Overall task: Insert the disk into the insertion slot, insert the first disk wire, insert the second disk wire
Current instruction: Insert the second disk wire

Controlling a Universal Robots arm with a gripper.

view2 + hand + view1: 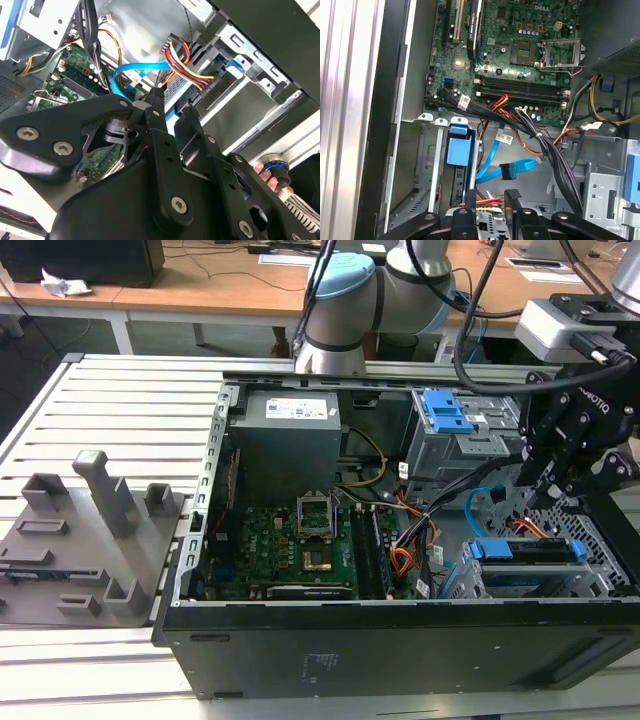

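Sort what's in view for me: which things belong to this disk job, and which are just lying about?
Job: silver hard drive in blue plastic carrier; low perforated silver drive cage; orange-and-dark wire bundle; glossy light-blue cable; black gripper.
Lying about: grey plastic fixture block; green motherboard; taller grey metal cage with blue latch.

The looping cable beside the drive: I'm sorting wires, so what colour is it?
The cable is light blue, clearest in the first wrist view.
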